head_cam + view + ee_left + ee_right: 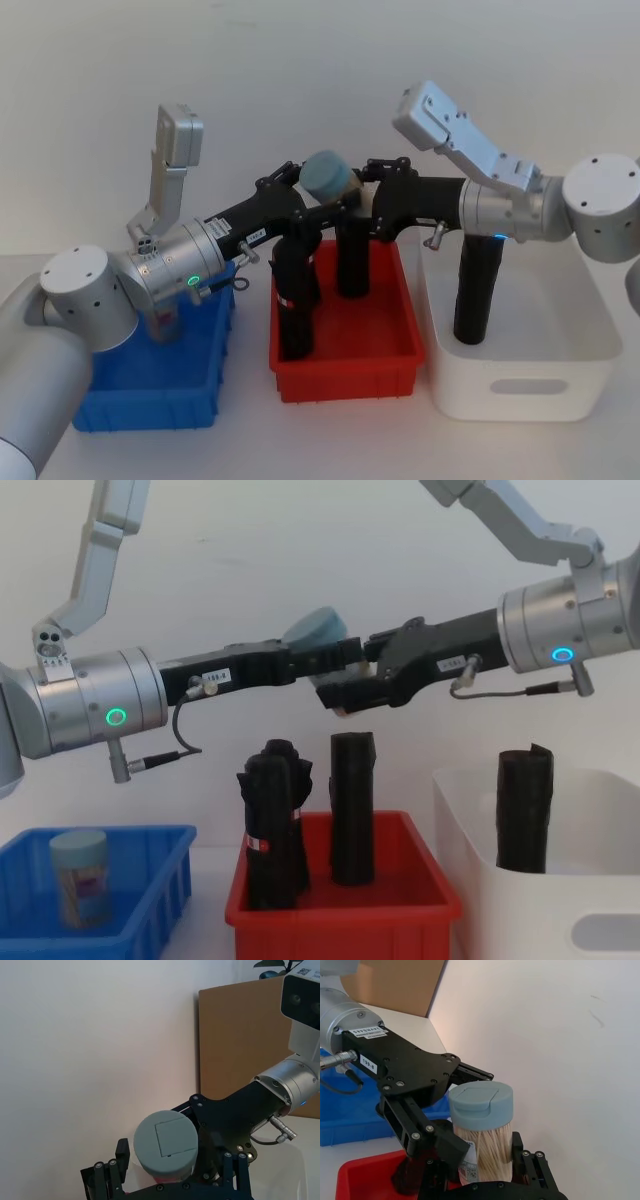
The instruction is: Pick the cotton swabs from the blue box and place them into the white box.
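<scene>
Above the red bin (345,345), both end effectors met at one tub of cotton swabs (328,176): right end effector pinching it, left end effector spread beside. The chest view revealed another tub (79,877) in the blue box (150,905); the white box (520,380) stood right.

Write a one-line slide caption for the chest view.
Left gripper and right gripper meet around a cotton swab tub above the red bin.
</scene>
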Robot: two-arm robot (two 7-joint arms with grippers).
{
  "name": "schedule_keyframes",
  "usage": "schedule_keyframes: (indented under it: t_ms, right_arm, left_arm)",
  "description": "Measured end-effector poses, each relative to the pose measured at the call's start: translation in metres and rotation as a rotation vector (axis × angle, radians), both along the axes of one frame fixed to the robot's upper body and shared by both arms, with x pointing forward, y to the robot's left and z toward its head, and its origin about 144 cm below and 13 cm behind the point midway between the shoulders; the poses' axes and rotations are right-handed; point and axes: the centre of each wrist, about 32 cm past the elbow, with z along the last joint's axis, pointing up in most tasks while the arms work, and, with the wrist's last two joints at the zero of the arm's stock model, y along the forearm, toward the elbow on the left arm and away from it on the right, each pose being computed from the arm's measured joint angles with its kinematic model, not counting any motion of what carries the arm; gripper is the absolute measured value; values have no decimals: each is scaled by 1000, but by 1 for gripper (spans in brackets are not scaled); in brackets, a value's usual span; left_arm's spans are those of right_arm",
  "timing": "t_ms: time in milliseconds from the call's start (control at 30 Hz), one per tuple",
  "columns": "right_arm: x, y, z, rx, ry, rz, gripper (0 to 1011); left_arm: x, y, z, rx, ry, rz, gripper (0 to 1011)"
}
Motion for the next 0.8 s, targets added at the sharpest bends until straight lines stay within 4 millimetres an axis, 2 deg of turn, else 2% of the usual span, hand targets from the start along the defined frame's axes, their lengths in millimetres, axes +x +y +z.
schedule_keyframes:
  t_ms: [400, 800]
  right_arm:
    - [-17, -19, -7, 21, -29, -121, 632]
    - [-44, -43, -21, 89, -76, -308, 632]
  left_arm:
    - [0, 0, 0, -1, 0, 0, 1004]
    - [0, 0, 0, -1, 0, 0, 1004]
